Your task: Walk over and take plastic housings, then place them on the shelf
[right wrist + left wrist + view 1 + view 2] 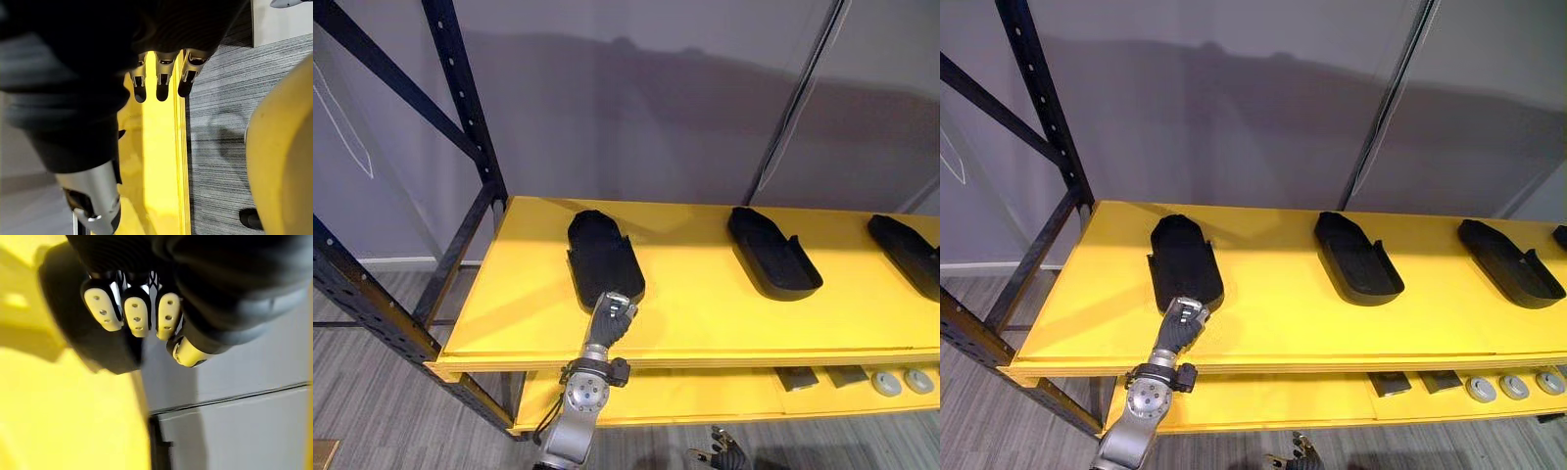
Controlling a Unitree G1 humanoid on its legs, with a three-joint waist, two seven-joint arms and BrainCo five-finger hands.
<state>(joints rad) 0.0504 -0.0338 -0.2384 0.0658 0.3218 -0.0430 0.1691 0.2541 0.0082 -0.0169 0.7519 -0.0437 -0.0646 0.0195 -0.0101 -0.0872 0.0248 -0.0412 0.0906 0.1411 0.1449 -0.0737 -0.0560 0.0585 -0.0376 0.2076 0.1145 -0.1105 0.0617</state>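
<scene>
Leftmost black plastic housing [602, 257] lies flat on the yellow shelf board [705, 313]. Its near end is just beyond the left hand's [612, 318] fingers [137, 316], which are curled inward and grasp nothing (pads turned toward the palm). A middle housing [773, 253] and a right housing [906, 253] lie well to the fingers' right. The right hand [722, 456], fingers relaxed, hangs below the board's front edge.

Yellow shelf [705, 323]: left housing [604, 257], middle housing [773, 253] and right housing [909, 253] on it, well apart. Left hand [613, 318] at left housing's near end. Right hand [724, 456] below shelf's front edge, fingers spread.
</scene>
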